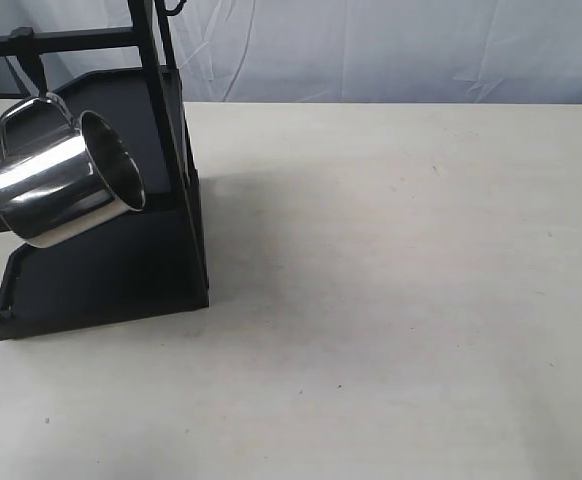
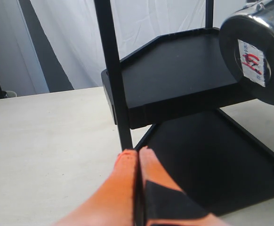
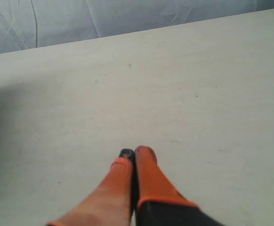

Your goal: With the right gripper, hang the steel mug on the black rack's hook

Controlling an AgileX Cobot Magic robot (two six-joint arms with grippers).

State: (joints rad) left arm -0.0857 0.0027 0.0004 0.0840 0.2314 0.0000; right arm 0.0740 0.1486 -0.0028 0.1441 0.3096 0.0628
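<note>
Soft even light; steel mug (image 1: 59,185) mirror glare; faint shadow beside black rack (image 1: 121,270); near fingers (image 3: 127,188) blurred.

I can't see the hook holding the mug (image 1: 63,180), and the rack (image 1: 101,270) runs off the picture's left edge.

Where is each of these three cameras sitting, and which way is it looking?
Exterior view: above the table, looking down at the steel mug hanging on the black rack; no arm shows.
Left wrist view: on the left arm, facing the rack; the closed left pincer shows.
Right wrist view: on the right arm, facing bare table; the closed right pincer shows.
Exterior and left wrist views share mug and rack.
</note>
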